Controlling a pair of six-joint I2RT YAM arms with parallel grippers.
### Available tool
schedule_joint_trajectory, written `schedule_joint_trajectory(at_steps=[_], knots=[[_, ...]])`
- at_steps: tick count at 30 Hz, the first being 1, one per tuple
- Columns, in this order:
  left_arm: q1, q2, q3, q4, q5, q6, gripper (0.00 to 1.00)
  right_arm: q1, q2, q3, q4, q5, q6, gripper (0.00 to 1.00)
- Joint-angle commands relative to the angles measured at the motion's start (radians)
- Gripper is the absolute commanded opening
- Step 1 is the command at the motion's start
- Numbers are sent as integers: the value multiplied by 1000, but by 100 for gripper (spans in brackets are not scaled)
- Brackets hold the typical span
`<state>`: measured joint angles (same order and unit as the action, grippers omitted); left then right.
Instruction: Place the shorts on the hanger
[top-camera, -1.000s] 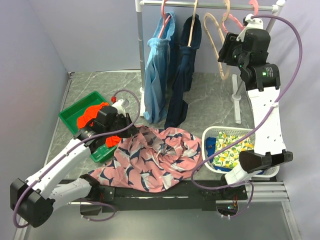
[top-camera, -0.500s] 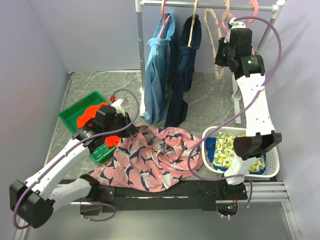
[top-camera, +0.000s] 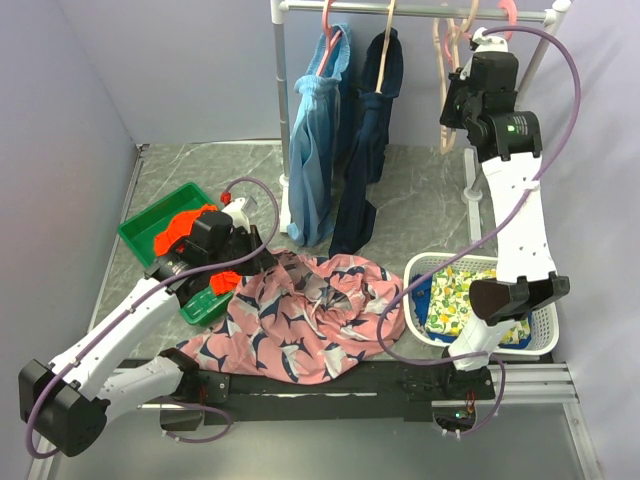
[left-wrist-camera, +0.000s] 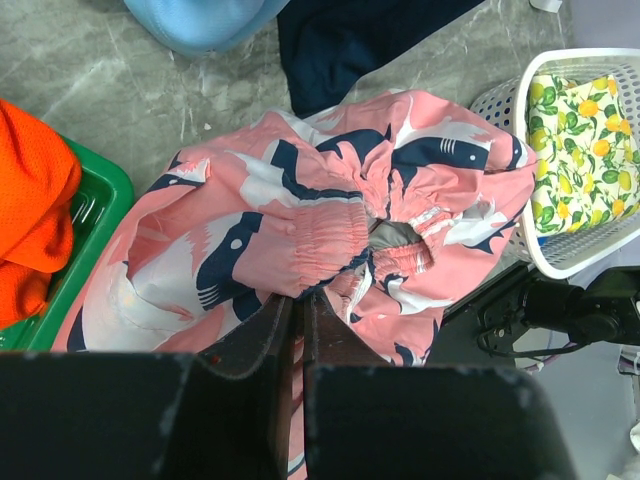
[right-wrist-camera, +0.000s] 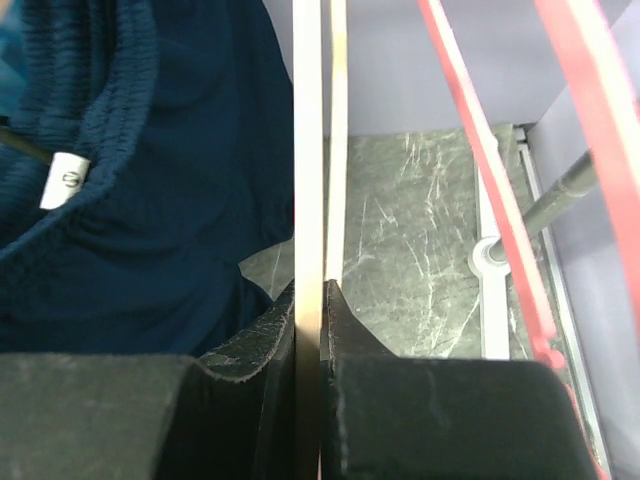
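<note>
The pink shorts (top-camera: 310, 305) with navy and white shapes lie bunched on the table's front edge. My left gripper (top-camera: 256, 262) is at their left end. In the left wrist view it (left-wrist-camera: 298, 300) is shut on the gathered waistband of the shorts (left-wrist-camera: 320, 190). The thin beige hanger (top-camera: 444, 62) hangs from the rail at the back right. My right gripper (top-camera: 452, 108) is raised to it. In the right wrist view the hanger (right-wrist-camera: 308, 150) runs straight up between the fingers, and the gripper (right-wrist-camera: 312, 292) is shut on it.
On the white rail (top-camera: 420, 10) hang a light-blue garment (top-camera: 315, 150), a navy garment (top-camera: 372, 120) and pink hangers (top-camera: 506, 14). A green tray (top-camera: 140, 228) with orange cloth (top-camera: 185, 225) sits left. At the right stands a white basket (top-camera: 440, 258) holding lemon-print cloth (top-camera: 462, 295).
My right gripper swung in to the beige hanger and closed on it; the hanger now hangs edge-on. The left arm and the shorts have not moved.
</note>
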<state>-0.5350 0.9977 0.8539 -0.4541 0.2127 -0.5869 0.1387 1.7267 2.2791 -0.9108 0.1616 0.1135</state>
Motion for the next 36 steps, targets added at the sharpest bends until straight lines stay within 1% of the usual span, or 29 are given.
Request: schedule_joint_trajectory(at_steps=[1,8,13,15,18,19,21,22,23,25,26,27,28,32,33,34,35,36], knots=[[4,-24,8,34,13,7,9,15,-96,20,38,30,0,0],[6,-21,4,38,11,10,9,78,-184,-125,29,111,14,0],[7,-21,10,28,5,15,9,130,-246,-167,10,167,31,0],[6,-22,10,25,-2,16,8,148,-268,-177,-22,179,44,0],[6,-27,2,28,-13,12,5,189,-335,-234,-77,240,90,0],[6,-28,-6,31,-16,10,3,199,-383,-257,-95,256,132,0],[6,-40,-15,41,-30,2,2,225,-446,-354,-143,283,176,0],[6,-44,-24,43,-35,2,1,239,-529,-403,-145,283,211,0],[6,-51,-29,45,-36,4,1,258,-573,-506,-145,265,218,0],[7,-56,-41,52,-42,7,1,272,-688,-597,-161,221,245,0],[7,-56,-47,57,-45,10,1,275,-725,-671,-184,185,250,0],[6,-56,-53,60,-49,7,1,292,-760,-711,-192,109,253,0],[7,-57,-64,69,-52,6,1,303,-832,-787,-197,83,273,0],[4,-82,-102,101,-49,-17,1,318,-972,-937,-281,-14,299,0],[6,-90,-110,109,-50,-24,1,320,-998,-958,-290,-52,301,0],[4,-91,-121,114,-53,-31,1,318,-1042,-986,-301,-141,298,0],[6,-91,-119,101,-64,-36,1,318,-1061,-991,-312,-158,299,0],[4,-91,-116,98,-76,-40,1,317,-1075,-997,-315,-215,301,0]])
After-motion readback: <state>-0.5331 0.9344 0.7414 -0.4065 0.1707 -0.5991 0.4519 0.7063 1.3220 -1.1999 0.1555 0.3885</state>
